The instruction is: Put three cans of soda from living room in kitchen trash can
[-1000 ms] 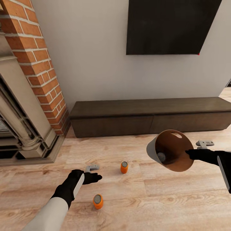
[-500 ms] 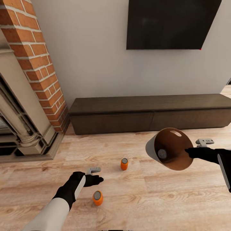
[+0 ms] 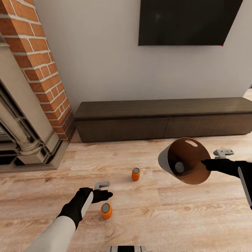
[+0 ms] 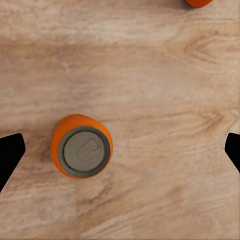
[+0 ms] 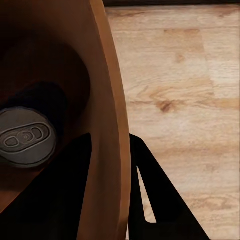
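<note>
Cans: one orange can stands on the floor under my spread left end effector, off-centre toward one finger; second can just beyond it. I'd centre, then descend and close. Right end effector pinches the bin rim, tilted, third can inside; keep it from tipping further.

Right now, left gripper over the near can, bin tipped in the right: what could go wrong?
1. In the left wrist view the near orange can sits off-centre between the open fingers of the left gripper; closing now might knock it over and send it rolling.
2. The right gripper pinches only the rim of the trash can, which is tipped; the can inside could slide out, or the bin could slip.
</note>
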Available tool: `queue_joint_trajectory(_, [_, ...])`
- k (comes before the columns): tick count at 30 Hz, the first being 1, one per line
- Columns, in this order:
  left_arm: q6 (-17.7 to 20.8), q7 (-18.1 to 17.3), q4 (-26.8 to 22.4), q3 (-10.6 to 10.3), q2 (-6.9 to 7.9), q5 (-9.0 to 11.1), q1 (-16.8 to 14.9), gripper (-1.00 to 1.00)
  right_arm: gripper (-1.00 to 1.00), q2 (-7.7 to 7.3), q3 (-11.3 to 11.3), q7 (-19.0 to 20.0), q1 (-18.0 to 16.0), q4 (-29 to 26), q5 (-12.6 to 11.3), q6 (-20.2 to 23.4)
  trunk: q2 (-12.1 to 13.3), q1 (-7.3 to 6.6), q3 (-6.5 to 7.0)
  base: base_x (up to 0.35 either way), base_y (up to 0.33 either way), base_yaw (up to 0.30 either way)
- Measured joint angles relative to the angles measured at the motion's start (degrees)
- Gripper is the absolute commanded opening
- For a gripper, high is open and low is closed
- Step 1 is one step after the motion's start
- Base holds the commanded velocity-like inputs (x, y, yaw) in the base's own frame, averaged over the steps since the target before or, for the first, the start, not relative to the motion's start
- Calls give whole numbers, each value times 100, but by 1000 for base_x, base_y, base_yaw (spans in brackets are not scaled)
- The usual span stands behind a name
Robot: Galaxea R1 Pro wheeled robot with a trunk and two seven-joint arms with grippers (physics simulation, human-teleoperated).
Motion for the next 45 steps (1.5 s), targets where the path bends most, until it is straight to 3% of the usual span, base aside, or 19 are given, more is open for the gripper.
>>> queue_joint_trajectory(4, [-10,1,-2,0,3,3,1,100,-100,51,22,-1,6,-13,49,-1,-151,84,-109,0,0,0])
queue_joint_trajectory(16, [-24,67,-60,8,44,-7,1,100,-100,140,36,1,10,-64,52,4,-168,115,-483,0,0,0])
queue_joint_trajectory(26, [-221,131,-119,-2,66,6,10,100,-100,185,89,-14,9,-60,76,-1,-169,114,-551,0,0,0])
queue_joint_trajectory(31, [-176,118,-406,-24,68,-29,5,100,-100,199,133,-31,4,-59,87,8,-169,114,-556,0,0,0])
queue_joint_trajectory(36, [199,101,-1391,-106,76,-48,-8,100,-100,192,180,-40,-34,-73,98,320,-169,114,-556,0,0,0])
queue_joint_trajectory(41, [417,99,-1741,-115,151,-115,-10,100,-100,193,204,-145,-53,-76,104,317,-169,114,-557,0,0,0])
queue_joint_trajectory(45, [855,105,-1863,-123,257,-283,-10,100,-100,182,215,-222,-152,-76,109,313,-172,123,-624,0,0,0])
